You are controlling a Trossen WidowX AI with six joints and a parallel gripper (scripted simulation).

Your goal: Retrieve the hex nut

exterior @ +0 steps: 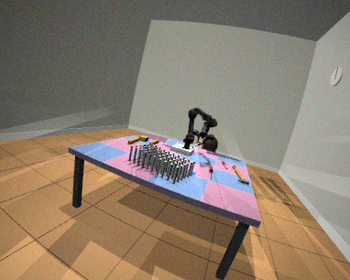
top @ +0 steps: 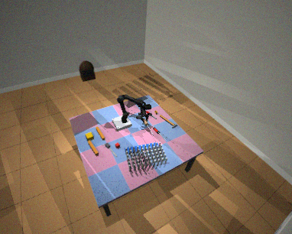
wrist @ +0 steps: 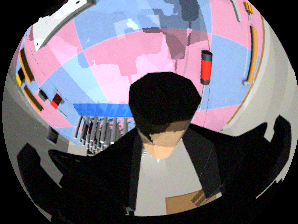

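Note:
My gripper [top: 144, 114] [wrist: 160, 127] is raised above the pink and blue checked table [top: 105, 180], to the right of my white base [top: 121, 123]. It is shut on a tool with a dark end and a tan shaft [wrist: 160, 151]; I cannot tell which kind of tool it is. The field of standing metal spacers [top: 147, 157] [exterior: 162, 160] [wrist: 100, 129] stands near the table's front edge. A bright blue taped strip [top: 139, 147] [wrist: 100, 110] lies along the field's side nearest my base. The hex nut is hidden among the spacers.
A red-handled screwdriver [top: 157, 131] [wrist: 206, 64] and a hammer [top: 168, 121] lie right of my gripper. A yellow mallet [top: 90, 136], an orange bar [top: 100, 132], a grey cube [top: 107, 145] and a red cube [top: 117, 145] lie left of the field.

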